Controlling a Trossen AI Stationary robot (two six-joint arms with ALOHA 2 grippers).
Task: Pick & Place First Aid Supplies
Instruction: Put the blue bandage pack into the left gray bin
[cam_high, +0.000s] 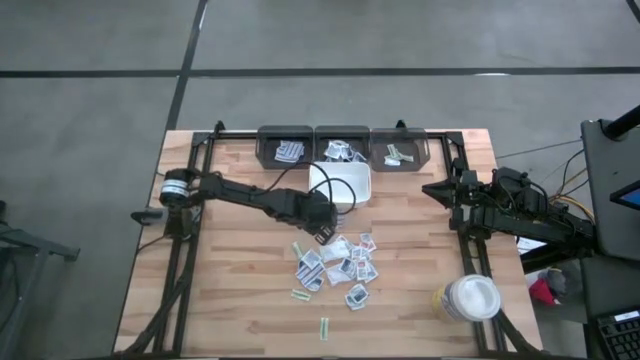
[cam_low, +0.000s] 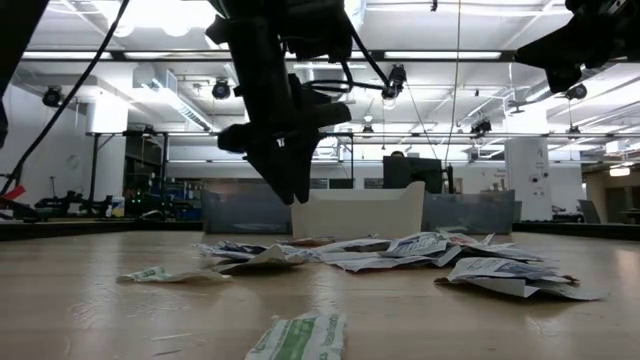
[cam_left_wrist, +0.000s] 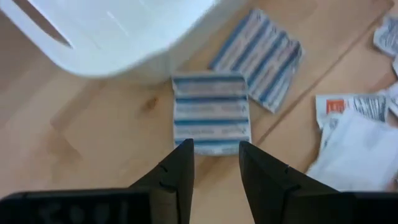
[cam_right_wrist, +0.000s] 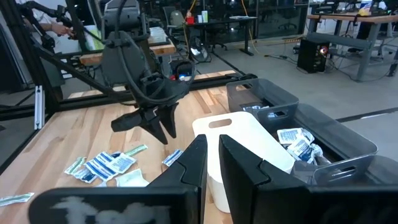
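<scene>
Left wrist view: my left gripper (cam_left_wrist: 214, 165) hovers, fingers parted and empty, straddling a blue-striped packet (cam_left_wrist: 211, 112) lying beside the white tray (cam_left_wrist: 118, 31), lined up for pickup. Right gripper (cam_high: 437, 189) waits aside, nearly closed, empty.

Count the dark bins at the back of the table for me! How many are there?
3, side by side along the table's far edge: the left bin holds striped packets, the middle bin holds a heap of white packets, and the right bin holds greenish ones.
</scene>
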